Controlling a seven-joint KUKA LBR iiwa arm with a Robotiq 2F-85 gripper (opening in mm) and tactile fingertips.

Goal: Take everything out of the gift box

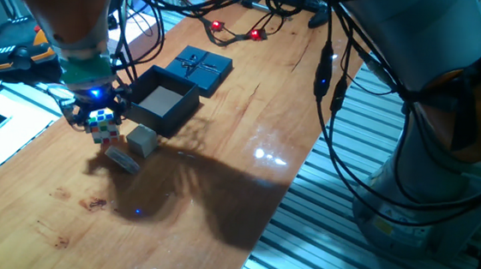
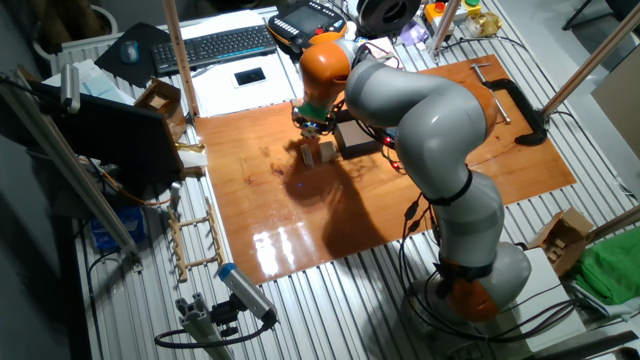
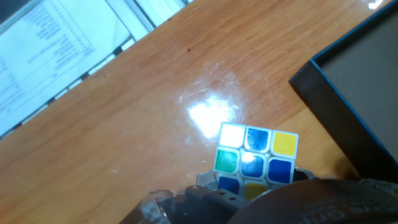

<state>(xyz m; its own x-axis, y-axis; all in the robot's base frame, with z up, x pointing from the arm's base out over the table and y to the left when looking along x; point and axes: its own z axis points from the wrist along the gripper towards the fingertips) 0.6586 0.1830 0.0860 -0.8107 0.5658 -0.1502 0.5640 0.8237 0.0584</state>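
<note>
Pincer (image 1: 96, 116): clamped on puzzle cube (image 1: 102, 124), just off bench (image 1: 219, 184), left of box.
Gift box (image 1: 164, 103): open, looks empty inside; lid (image 1: 201, 66) flat behind it.
Beige cube (image 1: 143, 140): on bench by box front.
Flat piece (image 1: 122, 159): on bench nr beige cube.

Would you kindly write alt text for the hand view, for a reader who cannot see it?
A multicoloured puzzle cube sits at the gripper, low in the frame, above a glossy wooden table. A corner of the open black gift box shows at right, white papers at upper left.
</note>
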